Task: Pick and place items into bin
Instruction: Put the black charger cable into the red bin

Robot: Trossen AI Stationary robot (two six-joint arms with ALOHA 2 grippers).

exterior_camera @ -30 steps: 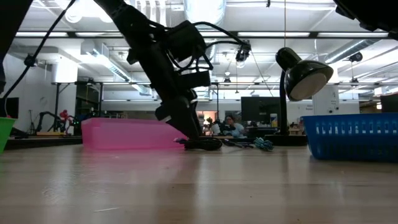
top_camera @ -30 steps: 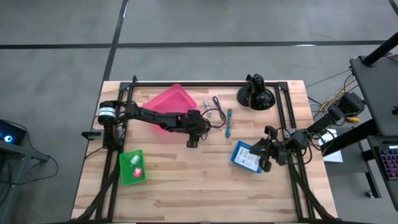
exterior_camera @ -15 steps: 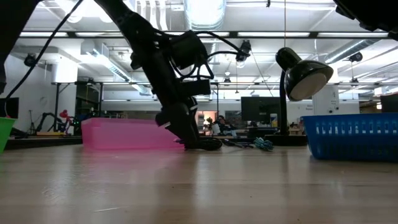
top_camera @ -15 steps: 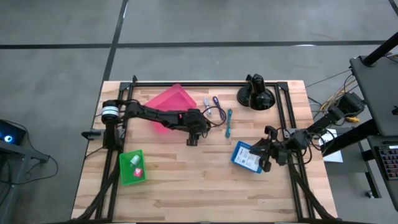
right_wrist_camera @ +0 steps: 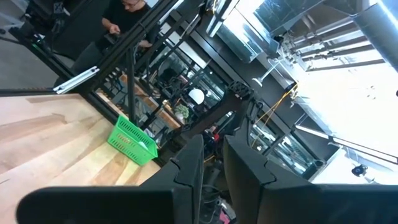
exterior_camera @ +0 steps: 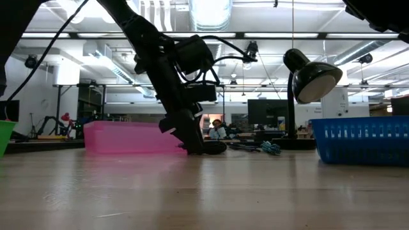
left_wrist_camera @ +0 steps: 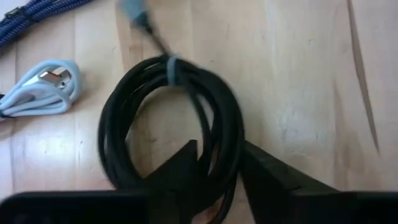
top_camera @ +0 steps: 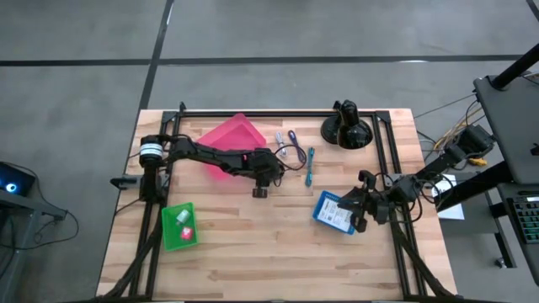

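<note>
As the left gripper (left_wrist_camera: pixel 217 171) clamps one side of the black coiled cable (left_wrist_camera: pixel 171 127), lift straight & slow. Right gripper (right_wrist_camera: pixel 211 162), nr blue mesh basket (top_camera: pixel 334 212), sits pinched, empty.

The wooden table (top_camera: pixel 253 244) carries a pink bin (top_camera: pixel 227 135) near its far edge, a green basket (top_camera: pixel 178 225) at the near left, a blue basket (top_camera: pixel 334 212) at the right, a black coiled cable (left_wrist_camera: pixel 171 124), thin cables (top_camera: pixel 295 147) and a black desk lamp (top_camera: pixel 347 128).
</note>
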